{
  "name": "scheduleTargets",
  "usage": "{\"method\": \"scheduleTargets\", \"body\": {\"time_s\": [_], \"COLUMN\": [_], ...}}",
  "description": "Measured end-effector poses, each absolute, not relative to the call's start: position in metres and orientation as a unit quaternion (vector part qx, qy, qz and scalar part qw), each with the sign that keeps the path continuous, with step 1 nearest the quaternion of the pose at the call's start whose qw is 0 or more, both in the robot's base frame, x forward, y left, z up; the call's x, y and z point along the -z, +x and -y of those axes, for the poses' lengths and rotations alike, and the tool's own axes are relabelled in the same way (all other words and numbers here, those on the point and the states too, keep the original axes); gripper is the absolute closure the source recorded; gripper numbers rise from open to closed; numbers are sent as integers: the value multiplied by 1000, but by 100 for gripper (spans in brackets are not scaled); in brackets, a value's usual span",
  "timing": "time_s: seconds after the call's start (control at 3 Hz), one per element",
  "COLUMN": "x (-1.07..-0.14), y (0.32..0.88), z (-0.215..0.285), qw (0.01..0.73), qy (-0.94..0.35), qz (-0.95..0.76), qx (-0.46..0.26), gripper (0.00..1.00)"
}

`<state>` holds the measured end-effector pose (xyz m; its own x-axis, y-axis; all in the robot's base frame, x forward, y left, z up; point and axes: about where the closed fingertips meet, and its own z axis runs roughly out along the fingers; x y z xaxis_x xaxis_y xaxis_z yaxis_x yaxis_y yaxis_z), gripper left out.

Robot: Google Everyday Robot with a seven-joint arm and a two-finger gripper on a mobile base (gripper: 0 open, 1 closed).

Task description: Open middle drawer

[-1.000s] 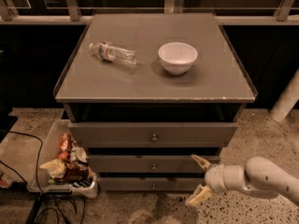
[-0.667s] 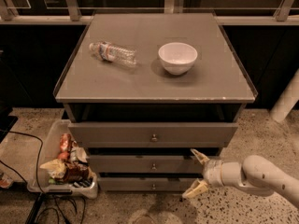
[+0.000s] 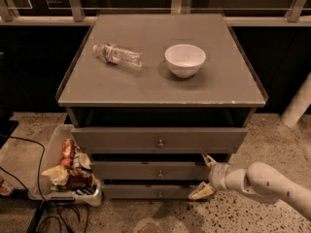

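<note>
camera view, from the left: a bin (image 3: 36,194) of snack packets on the floor, a water bottle (image 3: 118,55) lying on the cabinet top (image 3: 146,86), the middle drawer (image 3: 136,171) pushed in below the top drawer (image 3: 121,140), a white bowl (image 3: 185,59), then the gripper (image 3: 198,176), fingers spread wide, at that drawer's right end.

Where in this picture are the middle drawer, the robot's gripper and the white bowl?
middle drawer (image 3: 131,170): camera view, left half of its flat grey front.
gripper (image 3: 199,175): camera view, midway between its open fingers, at the drawer's right end.
white bowl (image 3: 185,59): camera view, its inside.
</note>
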<state>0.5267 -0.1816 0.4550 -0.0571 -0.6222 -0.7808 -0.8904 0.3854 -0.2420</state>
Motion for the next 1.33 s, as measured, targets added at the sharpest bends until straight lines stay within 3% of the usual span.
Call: {"method": "scheduleTargets", "body": {"time_s": [0.67, 1.33], "x": [-428, -436], "y": [545, 589], "z": [200, 223], "qw": [432, 486], "qy": [-526, -531], "qz": [-725, -673], "qx": [-112, -171], "gripper": [0, 0]}}
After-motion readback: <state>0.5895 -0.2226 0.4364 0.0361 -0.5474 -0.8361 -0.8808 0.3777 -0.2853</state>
